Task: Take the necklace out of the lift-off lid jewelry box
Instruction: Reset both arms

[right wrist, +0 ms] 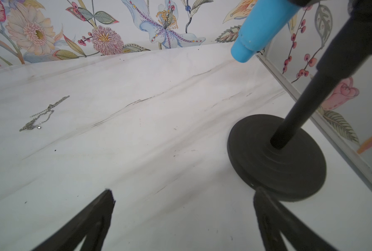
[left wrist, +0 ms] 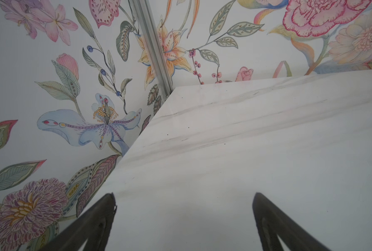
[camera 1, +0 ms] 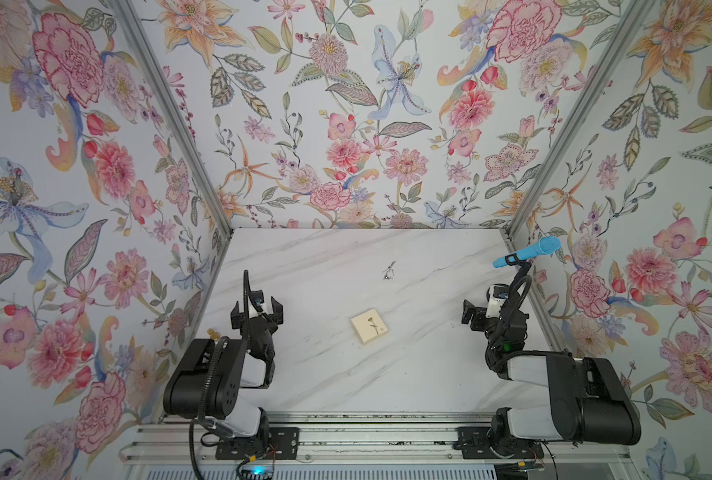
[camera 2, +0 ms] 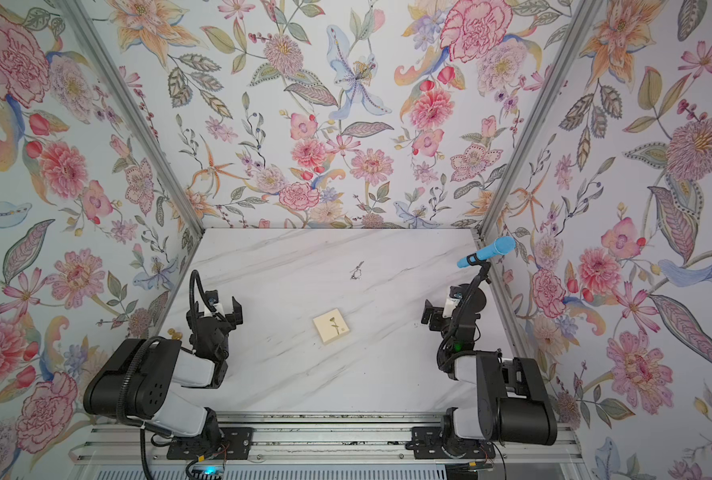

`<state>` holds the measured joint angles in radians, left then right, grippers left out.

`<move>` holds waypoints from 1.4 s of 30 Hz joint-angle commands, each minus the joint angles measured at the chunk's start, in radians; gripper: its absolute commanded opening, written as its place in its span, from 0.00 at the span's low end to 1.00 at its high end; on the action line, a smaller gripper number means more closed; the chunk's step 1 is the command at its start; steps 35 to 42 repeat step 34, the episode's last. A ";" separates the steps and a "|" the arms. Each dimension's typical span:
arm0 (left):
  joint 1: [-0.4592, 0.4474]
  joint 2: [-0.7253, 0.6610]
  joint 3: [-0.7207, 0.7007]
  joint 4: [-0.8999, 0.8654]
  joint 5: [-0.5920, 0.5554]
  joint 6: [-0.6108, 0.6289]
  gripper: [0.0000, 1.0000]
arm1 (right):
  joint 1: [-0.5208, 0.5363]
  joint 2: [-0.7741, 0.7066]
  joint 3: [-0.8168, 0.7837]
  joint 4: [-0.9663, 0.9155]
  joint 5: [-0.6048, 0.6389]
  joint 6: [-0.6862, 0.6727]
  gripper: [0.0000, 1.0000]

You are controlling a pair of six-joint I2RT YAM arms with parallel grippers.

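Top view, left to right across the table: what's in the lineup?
gold knob → left tool → jewelry box → necklace → right tool → blue microphone

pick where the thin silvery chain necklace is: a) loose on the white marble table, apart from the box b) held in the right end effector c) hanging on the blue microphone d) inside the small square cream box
a: the thin silvery chain necklace lies loose on the white marble table, clear of the closed small square cream box, with nothing touching it.
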<state>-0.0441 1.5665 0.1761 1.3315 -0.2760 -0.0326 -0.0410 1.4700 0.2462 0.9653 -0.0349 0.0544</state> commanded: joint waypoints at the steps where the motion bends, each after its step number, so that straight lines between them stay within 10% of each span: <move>1: 0.004 0.017 0.008 0.136 -0.007 0.006 1.00 | -0.001 0.081 0.009 0.212 -0.056 -0.048 1.00; 42: 0.003 0.011 0.006 0.132 -0.008 0.007 1.00 | 0.047 0.071 0.046 0.132 -0.014 -0.098 1.00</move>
